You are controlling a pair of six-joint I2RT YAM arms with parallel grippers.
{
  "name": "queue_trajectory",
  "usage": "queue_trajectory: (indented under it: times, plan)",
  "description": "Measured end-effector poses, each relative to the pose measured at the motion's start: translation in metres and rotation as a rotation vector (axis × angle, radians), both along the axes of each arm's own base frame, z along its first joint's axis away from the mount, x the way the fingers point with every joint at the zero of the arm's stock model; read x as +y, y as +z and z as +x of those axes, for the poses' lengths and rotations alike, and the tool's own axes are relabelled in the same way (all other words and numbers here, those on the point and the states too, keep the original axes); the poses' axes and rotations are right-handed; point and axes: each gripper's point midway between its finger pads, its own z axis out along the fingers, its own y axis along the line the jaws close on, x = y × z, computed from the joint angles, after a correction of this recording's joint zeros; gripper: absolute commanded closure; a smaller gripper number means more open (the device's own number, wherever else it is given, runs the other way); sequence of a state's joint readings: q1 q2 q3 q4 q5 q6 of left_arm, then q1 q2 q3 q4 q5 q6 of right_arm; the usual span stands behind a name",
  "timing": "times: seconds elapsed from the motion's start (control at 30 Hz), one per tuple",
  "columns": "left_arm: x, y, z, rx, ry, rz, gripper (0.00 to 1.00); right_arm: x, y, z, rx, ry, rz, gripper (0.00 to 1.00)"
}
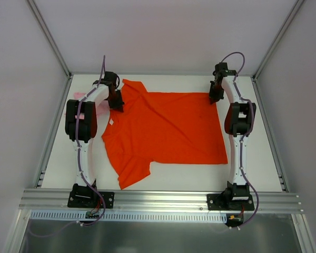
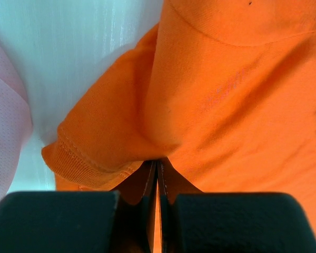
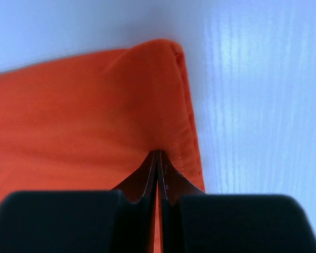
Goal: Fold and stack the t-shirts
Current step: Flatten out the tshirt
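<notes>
Orange t-shirt [image 1: 168, 129] lies spread mid-surface [image 1: 189, 179]. Left gripper [image 1: 116, 103] is pinched closed on its 10 o'clock shoulder. Right gripper [image 1: 214, 96] is pinched closed on its 2 o'clock hem corner. Pink t-shirt [image 1: 80, 95] sits at 10 o'clock, partly hidden.

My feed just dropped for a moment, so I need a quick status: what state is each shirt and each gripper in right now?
Orange shirt: spread out flat, unfolded, lightly creased, pinched at its two far corners.
Pink shirt: at the far left, mostly hidden by the left arm; folded or not, cannot tell.
Left gripper: shut on the orange shirt beside a sleeve.
Right gripper: shut on the orange shirt's hem corner.
</notes>
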State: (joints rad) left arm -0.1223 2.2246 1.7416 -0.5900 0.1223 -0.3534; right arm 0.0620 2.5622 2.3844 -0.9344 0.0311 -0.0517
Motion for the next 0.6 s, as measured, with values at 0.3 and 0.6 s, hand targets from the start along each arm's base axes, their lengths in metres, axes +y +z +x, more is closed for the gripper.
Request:
queue_trajectory:
  times: [0.3,0.6]
  plan:
    - [0.004,0.000,0.000,0.010,0.034,-0.035,1.00,-0.022,-0.001,-0.003,0.023,-0.115,0.069,0.98]
    - [0.007,-0.001,-0.001,0.032,0.085,-0.090,1.00,-0.027,-0.002,-0.006,0.034,-0.147,0.075,0.97]
